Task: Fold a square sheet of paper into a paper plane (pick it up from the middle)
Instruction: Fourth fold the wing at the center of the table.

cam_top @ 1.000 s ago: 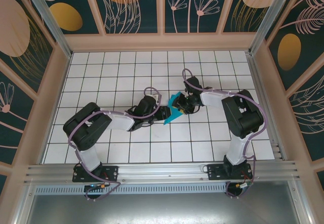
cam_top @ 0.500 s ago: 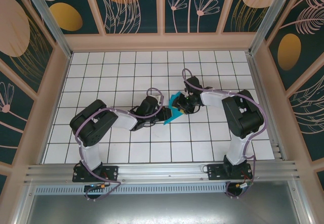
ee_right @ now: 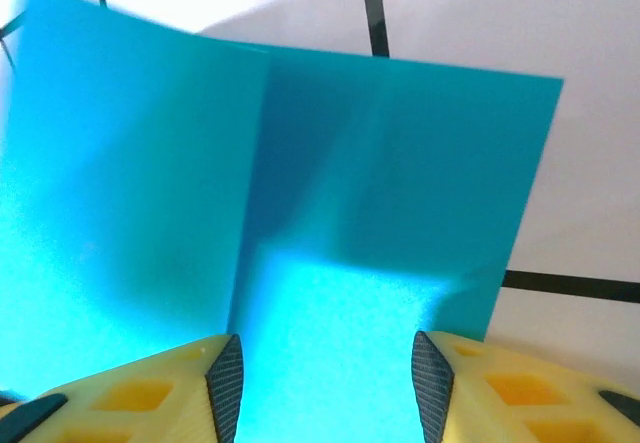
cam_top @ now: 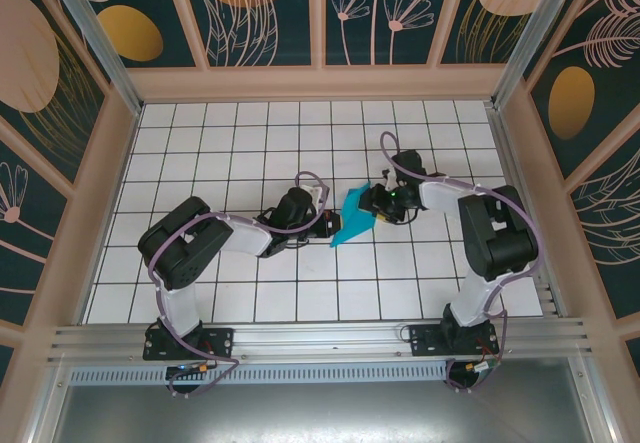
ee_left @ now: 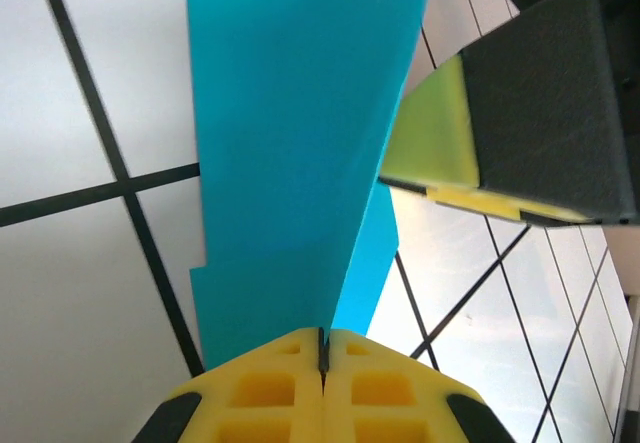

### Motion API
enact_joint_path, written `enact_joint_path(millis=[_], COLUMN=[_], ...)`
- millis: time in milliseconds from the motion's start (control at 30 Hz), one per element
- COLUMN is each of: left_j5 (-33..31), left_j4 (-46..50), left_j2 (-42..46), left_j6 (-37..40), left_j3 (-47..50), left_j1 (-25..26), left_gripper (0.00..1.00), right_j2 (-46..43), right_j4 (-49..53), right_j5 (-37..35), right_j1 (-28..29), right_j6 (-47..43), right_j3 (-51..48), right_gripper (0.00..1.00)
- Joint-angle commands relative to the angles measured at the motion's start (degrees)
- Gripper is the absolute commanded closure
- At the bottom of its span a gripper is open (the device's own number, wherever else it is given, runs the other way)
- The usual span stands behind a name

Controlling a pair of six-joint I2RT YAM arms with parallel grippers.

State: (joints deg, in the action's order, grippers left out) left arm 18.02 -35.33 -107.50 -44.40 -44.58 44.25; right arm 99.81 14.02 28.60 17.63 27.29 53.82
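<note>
Paper: the blue sheet (cam_top: 352,225) is lying creased lengthwise near the middle of the white tiled table (cam_top: 200,143), between my two grippers; I cannot tell whether it is touching the tiles.
Left gripper (cam_top: 326,225): I am pinching the sheet's near end, and my yellow fingers (ee_left: 260,403) are meeting with only paper between them.
Right gripper (cam_top: 378,203): my jaws are standing partly apart, with the sheet's far end lying in the gap, unsqueezed.
Just changed: my left jaws have been closing over the last second and are now clamping tight. My right jaws are loosening, and that arm has shifted rightward.
Meaning: I judge that I am passing the hold from right to left, freeing the right for another fold.
Progress: I am seeing no pointed dart shape yet, so folds are remaining.
</note>
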Motion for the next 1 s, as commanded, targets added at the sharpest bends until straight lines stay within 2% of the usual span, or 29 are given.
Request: enact_joint_path(millis=[0,300,467,600,967], left_j5=[2.5,1.9,4.1,4.9,3.2], left_j4=[0.0,1.1,-4.3,-10.5,-15.8], left_j2=[-1.9,-1.4,-1.2,-1.9,-4.5], left_j6=[1.5,2.3,2.6,3.3,8.4], left_j3=[-1.9,-1.9,-0.7,0.8,1.6], left_j1=[-0.2,-0.2,-0.2,-0.2,0.7], left_gripper=[0.98,0.96,0.87,0.81,0.67], right_j2=[-2.4,-3.6,-4.5,-3.7,-4.1], right_j4=[0.1,-0.8,-2.6,-5.2,-6.9], right_j5=[4.0,2.0,0.4,2.2,4.8], right_j1=[0.1,0.1,0.0,0.1,-0.2], right_j6=[-5.7,-5.1,-1.9,-0.2,1.3], right_j3=[-0.2,-0.9,-3.0,-4.4,-4.8], right_gripper=[0.48,0.5,0.57,0.57,0.53])
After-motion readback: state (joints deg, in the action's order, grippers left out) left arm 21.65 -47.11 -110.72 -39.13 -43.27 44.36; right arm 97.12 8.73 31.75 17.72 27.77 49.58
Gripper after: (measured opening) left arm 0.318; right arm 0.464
